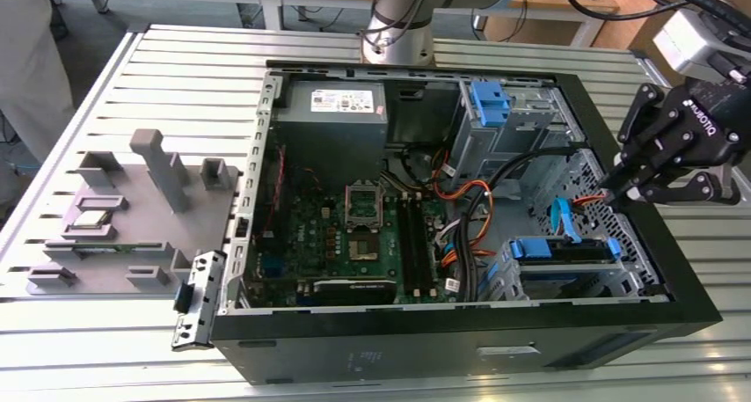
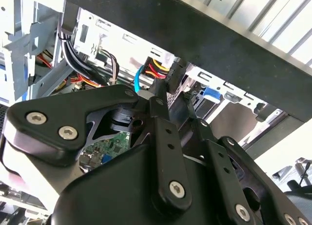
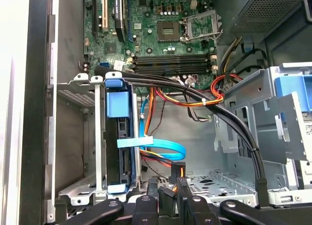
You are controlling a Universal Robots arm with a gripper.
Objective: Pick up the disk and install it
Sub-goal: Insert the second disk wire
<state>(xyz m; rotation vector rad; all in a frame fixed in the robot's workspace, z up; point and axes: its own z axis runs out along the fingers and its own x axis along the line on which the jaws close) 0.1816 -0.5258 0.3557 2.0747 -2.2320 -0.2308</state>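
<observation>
The disk (image 1: 561, 249) sits in its blue carrier inside the drive cage at the front corner of the open computer case, on the exterior view's right. In the first wrist view the disk (image 3: 119, 137) shows edge-on, standing in the metal cage with its blue tab on the outer end. My gripper (image 1: 614, 191) hangs over the case's right wall, above and to the right of the disk. The fingers are part open in both wrist views (image 2: 163, 90) (image 3: 171, 190). I see a black cable connector held between them.
A light blue flat cable (image 3: 163, 146) loops beside the disk, with black and orange wire bundles (image 3: 214, 105) crossing the bay. A second blue bracket (image 1: 487, 97) sits in the upper cage. The grey power supply (image 1: 334, 98) and motherboard (image 1: 352, 235) fill the case's left. A grey fixture (image 1: 129, 208) lies outside.
</observation>
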